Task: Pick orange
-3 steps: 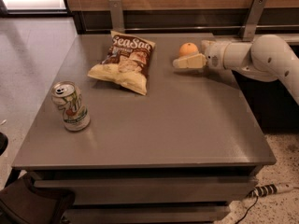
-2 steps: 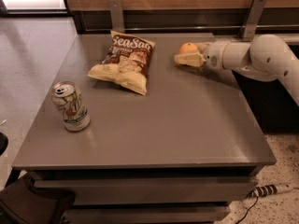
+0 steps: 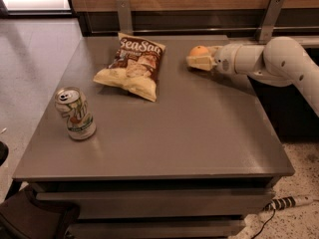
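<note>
The orange (image 3: 199,50) is a small round fruit at the far right of the grey table (image 3: 189,133). My gripper (image 3: 198,56) reaches in from the right on a white arm (image 3: 269,59). Its cream near finger (image 3: 200,63) presses against the front of the orange, and the far finger is hidden behind the fruit. The gripper looks shut on the orange, which stays low at the table top.
A Sea Salt chip bag (image 3: 133,66) lies at the back middle of the table. A green and white soda can (image 3: 75,113) stands near the left front. A wooden wall with metal brackets (image 3: 269,16) runs behind the table. A power strip (image 3: 289,201) lies on the floor at right.
The near finger has moved in toward the orange and now sits against it. The arm has shifted slightly left; the can and chip bag have stayed in place.
</note>
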You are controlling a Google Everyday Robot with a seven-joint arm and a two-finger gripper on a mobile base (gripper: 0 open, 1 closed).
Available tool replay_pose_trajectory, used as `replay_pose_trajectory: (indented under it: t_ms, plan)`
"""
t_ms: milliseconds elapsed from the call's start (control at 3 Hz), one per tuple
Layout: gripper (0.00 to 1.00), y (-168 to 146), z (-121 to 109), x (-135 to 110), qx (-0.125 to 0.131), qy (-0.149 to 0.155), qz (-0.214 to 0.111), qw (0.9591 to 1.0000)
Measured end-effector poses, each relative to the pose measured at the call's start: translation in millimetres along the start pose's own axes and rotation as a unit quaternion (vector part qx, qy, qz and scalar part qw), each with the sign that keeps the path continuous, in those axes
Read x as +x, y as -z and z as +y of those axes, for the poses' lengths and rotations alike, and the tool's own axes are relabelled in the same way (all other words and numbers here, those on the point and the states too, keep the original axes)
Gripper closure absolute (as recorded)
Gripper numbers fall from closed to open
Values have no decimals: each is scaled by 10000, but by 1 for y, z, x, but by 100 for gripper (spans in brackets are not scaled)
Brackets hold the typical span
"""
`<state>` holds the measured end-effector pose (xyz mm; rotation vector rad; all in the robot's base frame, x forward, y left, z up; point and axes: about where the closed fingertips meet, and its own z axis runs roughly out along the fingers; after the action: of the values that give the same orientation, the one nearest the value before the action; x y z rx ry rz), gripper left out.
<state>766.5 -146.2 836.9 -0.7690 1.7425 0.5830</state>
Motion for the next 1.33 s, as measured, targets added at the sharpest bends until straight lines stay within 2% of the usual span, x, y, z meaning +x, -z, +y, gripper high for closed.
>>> replay_pose_trajectory:
  t_ms: [333, 667, 1333]
  plan:
    - [100, -3, 2, 0, -24, -1, 1, 10000]
    - [100, -4, 3, -8, -37, 71, 23, 10000]
    - [100, 21, 3, -62, 251, 620, -16, 9978]
